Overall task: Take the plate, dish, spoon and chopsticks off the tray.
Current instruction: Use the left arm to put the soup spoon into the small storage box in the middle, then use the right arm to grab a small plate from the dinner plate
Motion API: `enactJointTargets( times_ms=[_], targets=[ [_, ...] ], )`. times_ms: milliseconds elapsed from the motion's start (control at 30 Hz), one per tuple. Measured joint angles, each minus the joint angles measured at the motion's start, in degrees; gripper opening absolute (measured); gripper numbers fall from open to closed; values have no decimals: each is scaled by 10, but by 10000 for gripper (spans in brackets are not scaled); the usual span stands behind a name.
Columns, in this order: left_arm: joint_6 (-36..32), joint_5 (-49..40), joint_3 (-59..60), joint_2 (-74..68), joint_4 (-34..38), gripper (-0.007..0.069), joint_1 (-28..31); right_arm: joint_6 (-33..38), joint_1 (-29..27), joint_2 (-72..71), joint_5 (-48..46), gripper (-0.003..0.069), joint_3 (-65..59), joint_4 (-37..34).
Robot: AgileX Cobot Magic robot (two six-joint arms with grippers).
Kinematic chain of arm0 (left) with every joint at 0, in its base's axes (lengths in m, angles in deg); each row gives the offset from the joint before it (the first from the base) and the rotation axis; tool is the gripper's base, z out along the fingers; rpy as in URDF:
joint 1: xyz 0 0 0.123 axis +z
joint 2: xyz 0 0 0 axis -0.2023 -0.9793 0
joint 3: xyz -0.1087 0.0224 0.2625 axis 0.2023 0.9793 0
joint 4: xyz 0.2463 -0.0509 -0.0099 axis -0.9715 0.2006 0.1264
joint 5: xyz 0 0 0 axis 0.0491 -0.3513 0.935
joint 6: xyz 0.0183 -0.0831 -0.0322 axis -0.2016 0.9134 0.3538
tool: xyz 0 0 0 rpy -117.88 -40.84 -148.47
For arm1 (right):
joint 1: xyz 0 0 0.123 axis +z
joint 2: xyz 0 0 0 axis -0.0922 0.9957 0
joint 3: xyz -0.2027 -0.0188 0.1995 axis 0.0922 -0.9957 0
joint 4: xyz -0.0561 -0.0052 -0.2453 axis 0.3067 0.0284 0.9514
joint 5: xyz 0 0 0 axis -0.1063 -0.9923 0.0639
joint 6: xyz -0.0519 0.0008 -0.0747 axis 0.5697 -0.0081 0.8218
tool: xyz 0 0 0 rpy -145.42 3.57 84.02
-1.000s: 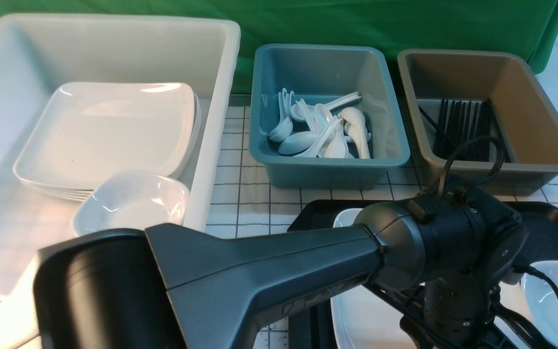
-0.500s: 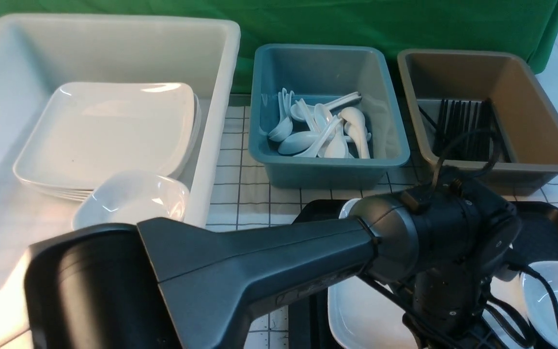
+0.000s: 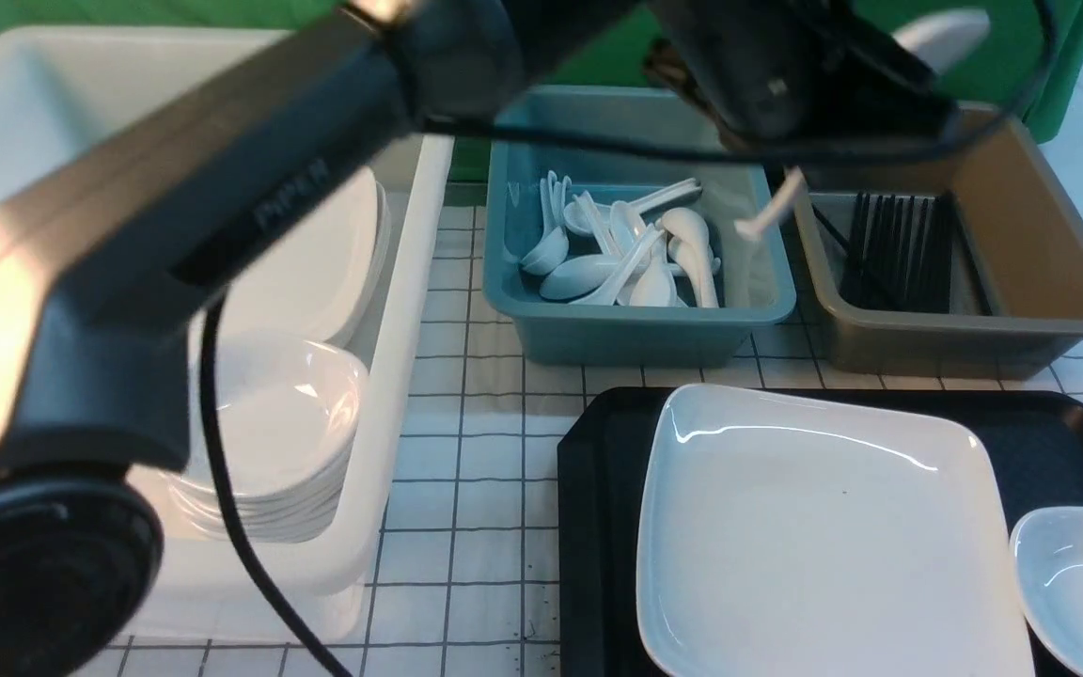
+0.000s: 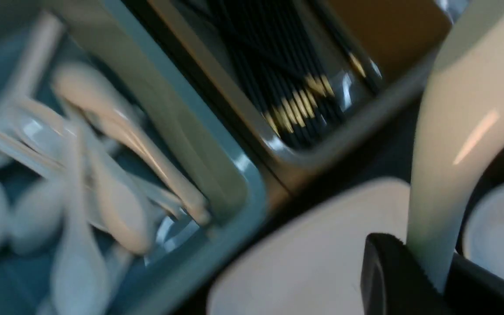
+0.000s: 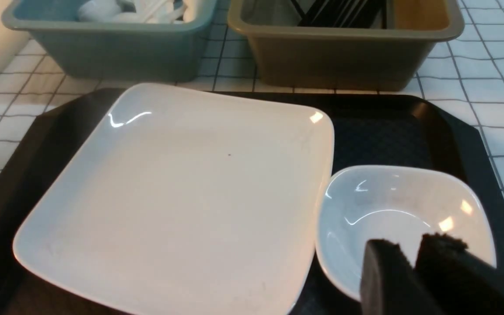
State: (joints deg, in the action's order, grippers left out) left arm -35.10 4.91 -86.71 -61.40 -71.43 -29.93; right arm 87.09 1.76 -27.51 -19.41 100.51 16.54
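My left gripper (image 3: pixel 824 132) hangs high over the gap between the blue and brown tubs, shut on the white spoon (image 3: pixel 772 209). In the left wrist view the spoon (image 4: pixel 462 144) stands clamped between the two black fingers of my left gripper (image 4: pixel 427 271). The large white plate (image 3: pixel 824 527) lies on the black tray (image 3: pixel 598 470), with the small dish (image 3: pixel 1082 583) at its right. My right gripper (image 5: pixel 411 247) hovers over the dish (image 5: pixel 400 210), its fingers slightly apart and nothing between them. No chopsticks show on the tray (image 5: pixel 383 131).
A big white tub (image 3: pixel 410 282) at the left holds stacked plates and dishes. The blue tub (image 3: pixel 635 329) holds several white spoons. The brown tub (image 3: pixel 974 338) holds several black chopsticks. My left arm (image 3: pixel 222 207) slants across the upper left of the front view.
My left gripper closed on the spoon and lifted it off the tray, up over the tubs. The plate and dish, hidden by the arm before, now show in full.
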Motion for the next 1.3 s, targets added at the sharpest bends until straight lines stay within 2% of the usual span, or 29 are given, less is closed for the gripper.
enactJointTargets(
  times_ms=[233, 367, 400, 600, 800, 1000, 1100, 1233, 1300],
  targets=[
    [4, 81, -8, -21, 35, 24, 113, 0, 0, 0, 0, 176, 0, 0],
    [18, 93, -8, -53, 96, 38, 149, 0, 0, 0, 0, 178, 0, 0],
    [19, 93, -8, -68, 146, 53, 165, 0, 0, 0, 0, 178, 0, 0],
    [-33, 118, -8, -118, 255, 159, 180, 0, 0, 0, 0, 178, 0, 0],
    [-77, 125, -8, -153, 265, 286, 181, 0, 0, 0, 0, 178, 0, 0],
    [-78, 54, -8, -149, 269, 369, 201, 0, 0, 0, 0, 187, 0, 0],
    [-78, 3, -8, -127, 272, 355, 212, 0, 0, 0, 0, 192, 0, 0],
    [-123, -76, -17, -76, 272, 204, 226, 0, 0, 1, 0, 184, 0, 0],
    [-136, -85, -18, -59, 271, 143, 230, 0, 0, 6, 0, 162, 0, 0]
  ],
)
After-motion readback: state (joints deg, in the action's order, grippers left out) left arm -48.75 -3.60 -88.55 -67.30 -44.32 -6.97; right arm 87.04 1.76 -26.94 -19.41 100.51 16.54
